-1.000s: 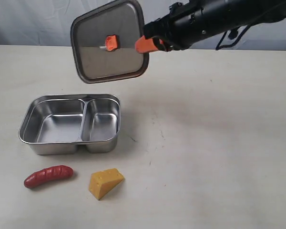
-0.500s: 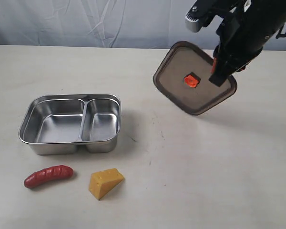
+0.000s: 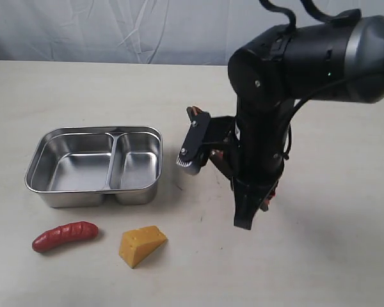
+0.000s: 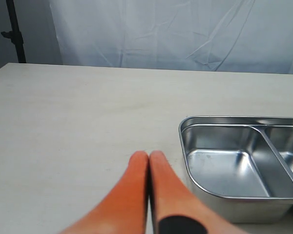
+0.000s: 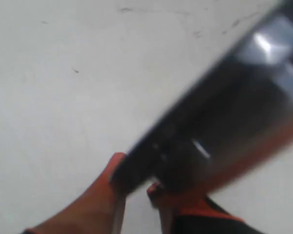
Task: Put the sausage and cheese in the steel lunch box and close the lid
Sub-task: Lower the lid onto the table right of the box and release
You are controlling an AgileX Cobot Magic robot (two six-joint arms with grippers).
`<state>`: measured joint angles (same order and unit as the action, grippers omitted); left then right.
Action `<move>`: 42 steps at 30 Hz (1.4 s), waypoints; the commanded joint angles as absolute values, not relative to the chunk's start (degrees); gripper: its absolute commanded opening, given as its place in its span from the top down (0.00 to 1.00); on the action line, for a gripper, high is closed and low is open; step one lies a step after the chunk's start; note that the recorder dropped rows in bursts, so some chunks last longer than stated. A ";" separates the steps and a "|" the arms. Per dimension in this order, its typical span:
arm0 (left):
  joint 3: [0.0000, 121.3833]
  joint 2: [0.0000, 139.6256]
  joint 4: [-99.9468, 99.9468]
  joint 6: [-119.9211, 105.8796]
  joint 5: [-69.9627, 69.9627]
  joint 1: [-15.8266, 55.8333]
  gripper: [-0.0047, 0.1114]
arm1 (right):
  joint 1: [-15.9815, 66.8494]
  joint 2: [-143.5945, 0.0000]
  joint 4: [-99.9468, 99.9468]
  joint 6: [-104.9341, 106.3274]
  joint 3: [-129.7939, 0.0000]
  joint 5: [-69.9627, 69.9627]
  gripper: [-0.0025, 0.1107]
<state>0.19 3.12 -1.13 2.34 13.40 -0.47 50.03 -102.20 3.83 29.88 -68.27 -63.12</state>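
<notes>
The steel lunch box (image 3: 102, 132) stands open and empty at the left, also seen in the left wrist view (image 4: 186, 132). In front of it lie the dark-red sausage (image 3: 64, 236) and the yellow cheese (image 3: 142, 244). My right gripper (image 3: 259, 198) points down at the table right of the box, shut on the dark lid (image 3: 244, 212), which hangs edge-on. In the right wrist view the lid (image 5: 219, 131) is a blurred dark band gripped at the gripper (image 5: 136, 175). My left gripper (image 4: 149, 157) is shut and empty, held well above the table, outside the exterior view.
The bulky right arm (image 3: 307, 57) hides the table behind it at the middle right. A pale cloth backdrop (image 3: 147, 32) runs along the table's far edge. Bare tabletop (image 3: 333, 256) lies to the front right.
The right arm has carried the lid from above the box to the right and then down close to the table, turning it from face-on to edge-on. Box, sausage and cheese have not moved.
</notes>
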 commanded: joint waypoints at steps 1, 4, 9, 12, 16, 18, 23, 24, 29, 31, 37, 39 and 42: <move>0.00 2.68 -1.14 2.54 13.44 -0.45 0.96 | 51.68 -103.70 2.65 29.83 -66.87 -61.28 0.99; 0.00 2.68 -1.14 2.54 13.44 -0.45 0.96 | 51.99 -104.49 2.52 29.83 -66.01 -59.05 0.99; 0.00 2.68 -1.14 2.54 13.44 -0.45 0.96 | 51.99 -105.86 0.89 29.58 -65.86 -59.07 0.99; 0.00 2.68 -1.14 2.54 13.44 -0.45 0.96 | 51.99 -105.84 0.32 29.58 -65.86 -59.07 0.99; 0.00 2.68 -1.14 2.54 13.44 -0.45 0.96 | 51.99 -105.87 0.00 29.58 -65.86 -59.07 0.98; 0.00 2.68 -1.14 2.54 13.44 -0.45 0.96 | 51.99 -105.87 0.00 29.58 -65.86 -59.36 0.98; 0.00 2.68 -1.14 2.54 13.44 -0.45 0.96 | 51.99 -105.87 0.00 29.58 -65.86 -59.96 0.77; 0.00 2.68 -1.14 2.54 13.44 -0.45 0.96 | 51.99 -105.87 0.37 29.58 -65.86 -59.96 0.72; 0.00 2.68 -1.14 2.54 13.44 -0.45 0.96 | 51.99 -105.87 4.37 26.25 -65.86 -59.91 0.66; 0.00 2.68 -1.14 2.54 13.44 -0.45 0.96 | 51.99 -105.87 6.21 24.81 -65.86 -59.91 0.66; 0.00 2.68 -1.14 2.54 13.44 -0.45 0.96 | 51.99 -105.06 10.07 21.30 -65.86 -59.77 0.66; 0.00 2.68 -1.14 2.54 13.44 -0.45 0.96 | 51.99 -103.58 10.07 18.90 -65.99 -58.91 0.68; 0.00 2.68 -1.14 2.54 13.44 -0.45 0.96 | 51.99 -99.90 9.30 16.40 -65.99 -55.22 0.82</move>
